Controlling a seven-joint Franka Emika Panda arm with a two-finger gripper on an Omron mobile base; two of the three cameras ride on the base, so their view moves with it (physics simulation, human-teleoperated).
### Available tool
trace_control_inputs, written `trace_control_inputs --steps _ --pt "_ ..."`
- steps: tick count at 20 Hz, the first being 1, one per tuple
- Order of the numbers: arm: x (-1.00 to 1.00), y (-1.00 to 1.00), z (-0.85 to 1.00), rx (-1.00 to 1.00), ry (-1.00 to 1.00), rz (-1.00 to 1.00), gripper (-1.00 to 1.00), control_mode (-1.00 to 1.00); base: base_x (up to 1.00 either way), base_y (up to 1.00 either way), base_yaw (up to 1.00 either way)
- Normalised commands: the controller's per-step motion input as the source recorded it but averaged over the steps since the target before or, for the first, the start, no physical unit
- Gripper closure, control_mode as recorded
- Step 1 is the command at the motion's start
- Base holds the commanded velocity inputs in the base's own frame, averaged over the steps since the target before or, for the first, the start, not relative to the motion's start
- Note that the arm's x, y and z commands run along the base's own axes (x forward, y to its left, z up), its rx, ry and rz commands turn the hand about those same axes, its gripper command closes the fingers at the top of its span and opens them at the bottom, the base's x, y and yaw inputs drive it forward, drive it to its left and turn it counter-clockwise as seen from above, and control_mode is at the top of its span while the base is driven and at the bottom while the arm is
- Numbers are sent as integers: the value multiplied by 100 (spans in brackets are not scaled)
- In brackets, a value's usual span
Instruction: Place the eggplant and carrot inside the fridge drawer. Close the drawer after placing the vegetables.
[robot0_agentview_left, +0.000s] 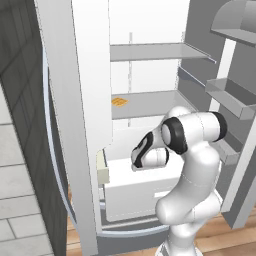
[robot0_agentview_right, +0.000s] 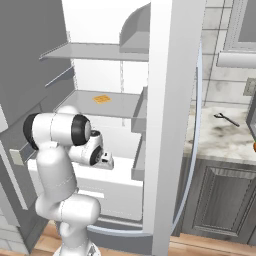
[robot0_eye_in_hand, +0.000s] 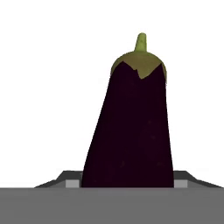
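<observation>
- The glossy near-black purple eggplant (robot0_eye_in_hand: 131, 127), with its olive-green cap and short stem, fills the middle of the hand view. It rises straight out from between the jaws, stem end pointing away from the hand.
- The two-finger gripper (robot0_agentview_right: 106, 161) is pinching the eggplant at its fat lower end. The jaws stand partly apart, with the vegetable's body between them.
- In both base views the hand hangs just above the wide white box-shaped fridge drawer (robot0_agentview_left: 135, 192), which stands pulled out at the bottom of the open fridge.
- So the eggplant is down inside the drawer, still held in the gripper.
- Judged from its look, the eggplant is light and firm but smooth-skinned, so it may slip or swivel in a narrow pinch. The broad belly is the safest place to hold it. The tapering neck near the cap gives the pads less to bear on.
- A flat orange square with a grid pattern (robot0_agentview_left: 119, 101) lies on the shelf above the drawer, well apart from the hand.
- A thin dark utensil (robot0_agentview_right: 226, 119) lies on the mottled counter to the right of the fridge.
</observation>
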Motion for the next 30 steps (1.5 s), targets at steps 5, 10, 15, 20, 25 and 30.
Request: trace_control_inputs --steps 5,10,15,20,25,30 --pt "0 0 -33 0 2 0 -100 -100 0 0 0" --pt "0 1 -5 0 0 0 -100 -100 0 0 0" --pt "0 1 27 0 0 0 -100 -100 0 0 0" --pt "0 0 59 0 -4 0 -100 -100 0 0 0" --pt "0 0 77 0 -12 0 -100 -100 0 0 0" --pt "-2 0 96 0 -14 0 -100 -100 0 0 0"
